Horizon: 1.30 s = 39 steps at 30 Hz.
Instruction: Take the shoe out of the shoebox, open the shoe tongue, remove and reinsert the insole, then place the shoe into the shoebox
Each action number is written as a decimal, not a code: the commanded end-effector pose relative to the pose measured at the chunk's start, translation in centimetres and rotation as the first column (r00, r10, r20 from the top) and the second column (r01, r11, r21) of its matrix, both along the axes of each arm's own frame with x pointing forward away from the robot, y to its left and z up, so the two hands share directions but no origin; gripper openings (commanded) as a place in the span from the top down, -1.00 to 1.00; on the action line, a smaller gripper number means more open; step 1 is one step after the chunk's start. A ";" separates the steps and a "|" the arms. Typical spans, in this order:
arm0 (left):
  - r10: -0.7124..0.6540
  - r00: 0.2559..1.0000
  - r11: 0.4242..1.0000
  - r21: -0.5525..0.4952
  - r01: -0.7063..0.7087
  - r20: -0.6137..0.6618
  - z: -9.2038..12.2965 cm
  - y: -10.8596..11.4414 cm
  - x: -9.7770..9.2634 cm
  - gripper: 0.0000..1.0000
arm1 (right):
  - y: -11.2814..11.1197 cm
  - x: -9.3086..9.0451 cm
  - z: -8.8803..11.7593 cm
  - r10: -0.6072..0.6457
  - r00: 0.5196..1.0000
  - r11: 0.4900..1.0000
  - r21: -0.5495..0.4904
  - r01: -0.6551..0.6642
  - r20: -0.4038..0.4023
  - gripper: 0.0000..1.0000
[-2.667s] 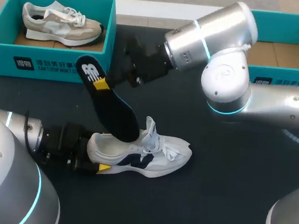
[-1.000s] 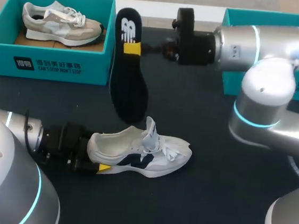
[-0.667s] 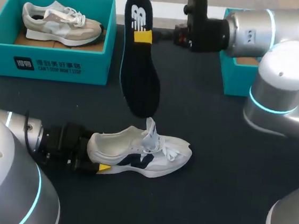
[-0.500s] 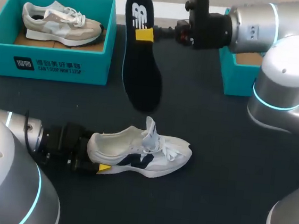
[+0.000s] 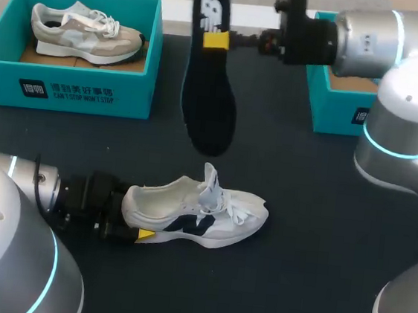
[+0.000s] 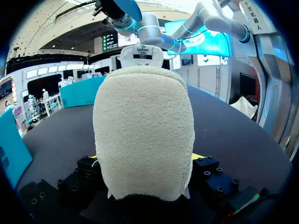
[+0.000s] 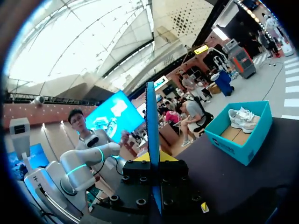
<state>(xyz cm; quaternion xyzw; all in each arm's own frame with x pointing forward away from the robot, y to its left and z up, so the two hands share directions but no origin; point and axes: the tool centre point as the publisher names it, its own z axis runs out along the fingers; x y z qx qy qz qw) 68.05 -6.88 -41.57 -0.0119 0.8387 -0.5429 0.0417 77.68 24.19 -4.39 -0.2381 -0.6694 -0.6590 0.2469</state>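
Insole (image 5: 210, 89): black, up in the air over the table between the two boxes, heel end uppermost, toe end hanging down above the white shoe and apart from it.
Right gripper (image 5: 220, 39): pinching the insole's heel end from two sides, one yellow tip lying across its face below the white logo; in the right wrist view (image 7: 154, 161) the insole (image 7: 151, 121) stands edge-on between the two yellow tips.
White shoe (image 5: 196, 211): on its sole on the table's near part, toe toward the robot's right, tongue standing up, laces loose, mouth open.
Left gripper (image 5: 137, 233): clamped on the white shoe's heel, one yellow tip showing against the shoe's near side; in the left wrist view (image 6: 145, 158) the fuzzy cream heel (image 6: 142, 135) fills the space between the fingers, a sliver of yellow at either side.
Left shoebox (image 5: 67, 82): teal, open, at the table's far left; a beige and grey shoe (image 5: 84, 31) inside on the cardboard floor.
Right shoebox (image 5: 340, 114): teal, open, at the far right, partly hidden behind the right arm (image 5: 411, 80); a strip of bare cardboard floor visible.
Table (image 5: 298, 233): dark, matte.
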 end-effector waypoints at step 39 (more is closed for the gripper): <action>0.000 1.000 1.000 0.004 0.000 0.000 -0.2 0.1 -0.2 1.00 | -7.6 -8.5 6.6 -0.070 0.969 0.996 -0.062 0.057 -0.238 1.00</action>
